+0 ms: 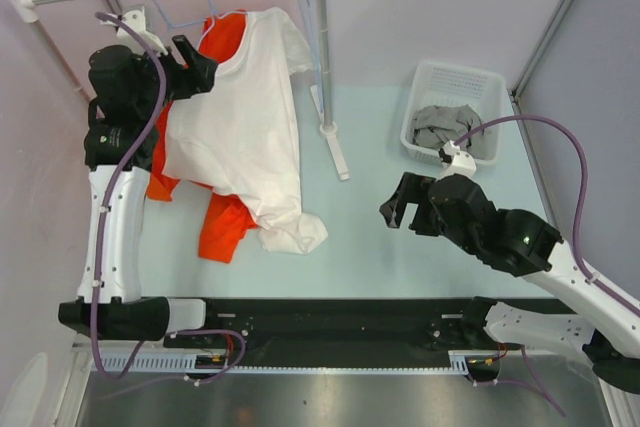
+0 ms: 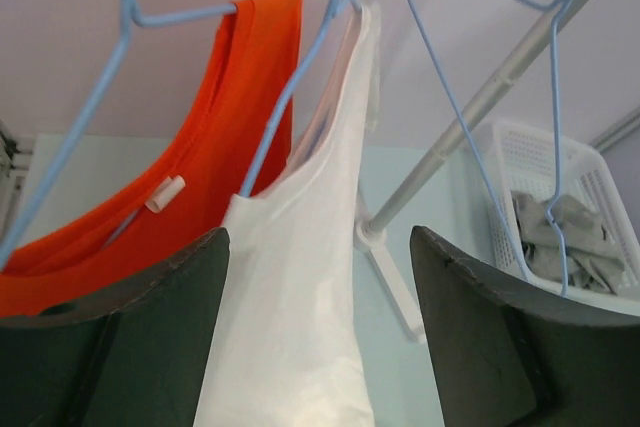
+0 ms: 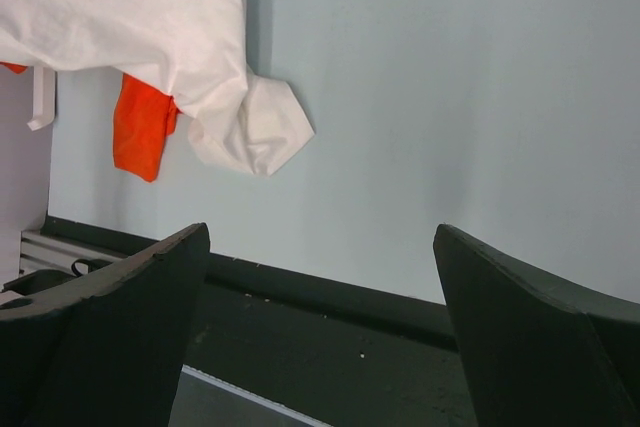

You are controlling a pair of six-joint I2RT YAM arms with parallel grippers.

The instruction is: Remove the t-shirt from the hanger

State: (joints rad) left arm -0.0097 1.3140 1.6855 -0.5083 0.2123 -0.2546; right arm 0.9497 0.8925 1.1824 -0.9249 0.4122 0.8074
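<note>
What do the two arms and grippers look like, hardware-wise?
The left arm and right arm both have white lower links and black blocky upper joints. A purple cable loops along each. The fingers are broad dark wedges. A small green light shows on the left arm.

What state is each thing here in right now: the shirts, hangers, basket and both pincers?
White t-shirt: on the middle hanger, hem trailing on the table.
Orange t-shirt: on the neighbouring hanger, beside the white one.
Third hanger: bare.
Basket: holding grey cloth.
Left pincer: open, jaws either side of the white t-shirt.
Right pincer: open, empty.
</note>
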